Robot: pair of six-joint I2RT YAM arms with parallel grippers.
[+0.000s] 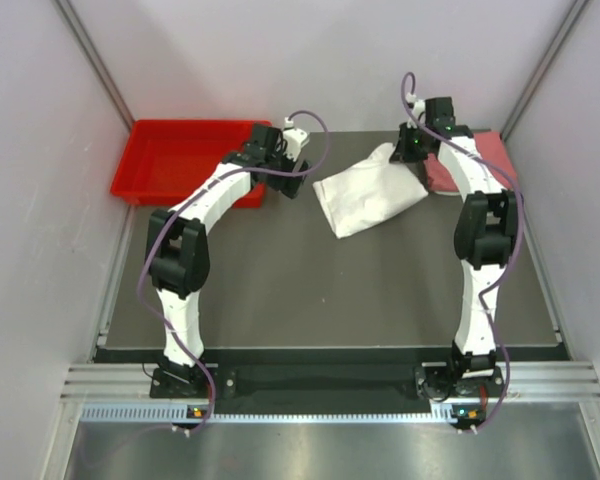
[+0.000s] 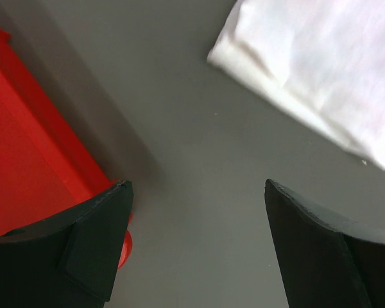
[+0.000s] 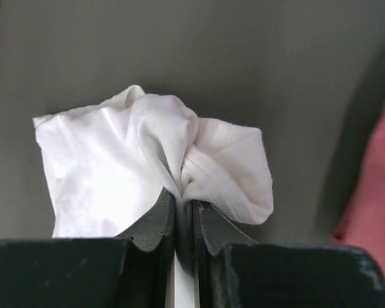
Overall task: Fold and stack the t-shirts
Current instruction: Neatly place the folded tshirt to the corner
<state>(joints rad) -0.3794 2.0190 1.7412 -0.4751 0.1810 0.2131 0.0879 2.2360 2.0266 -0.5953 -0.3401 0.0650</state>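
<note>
Wrist view reveals right end effector (image 3: 184,215) pinching white t-shirt (image 3: 109,173)

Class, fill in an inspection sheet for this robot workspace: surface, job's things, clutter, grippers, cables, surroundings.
Surface: dark grey table, matte.
Job's things: white t-shirt folded at far centre, one corner bunched; pink-red t-shirt at far right, partly hidden by the right arm.
Clutter: red bin at far left.
Grippers: left gripper open over bare table beside the bin; right gripper shut on the white t-shirt's corner.
Cables: purple cables loop along both arms.
Surroundings: pale walls on three sides.
</note>
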